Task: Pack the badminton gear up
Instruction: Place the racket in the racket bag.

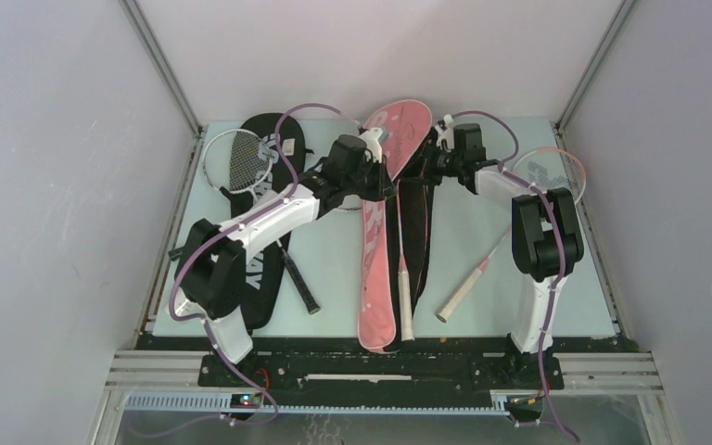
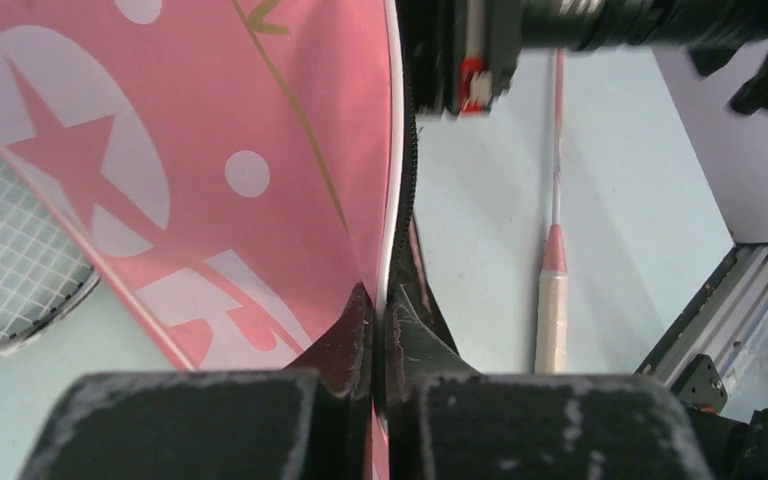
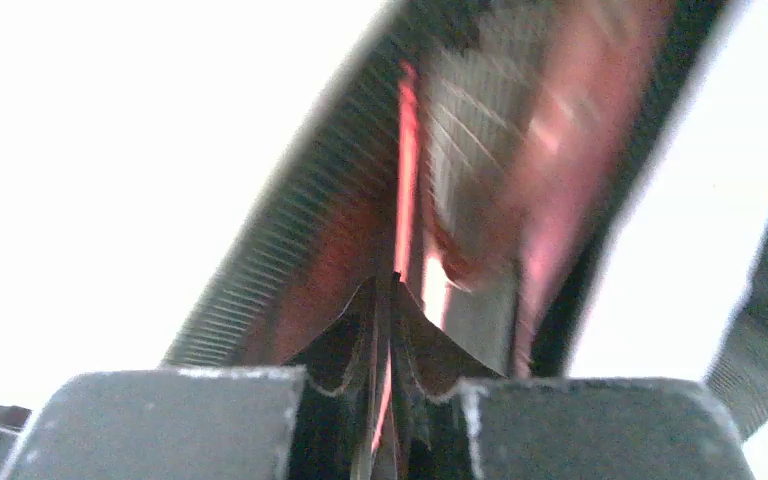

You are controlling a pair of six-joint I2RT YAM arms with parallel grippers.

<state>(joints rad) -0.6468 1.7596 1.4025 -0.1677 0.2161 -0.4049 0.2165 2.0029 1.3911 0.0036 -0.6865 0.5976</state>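
four rackets: two left rackets (image 1: 232,159), middle racket (image 1: 406,301), right racket (image 1: 462,293); two covers: black cover (image 1: 264,132), pink cover (image 1: 377,278).

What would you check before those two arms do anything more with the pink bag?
1. Left gripper shut on the pink cover edge: ok.
2. Right gripper shut on the cover's other edge: ok, though that view is blurred.
3. Cover's mouth open enough for a racket: cannot tell.
4. Right-hand racket inside the cover: not ok; it lies outside, to the cover's right.
5. Black strap clear of the opening: cannot tell.
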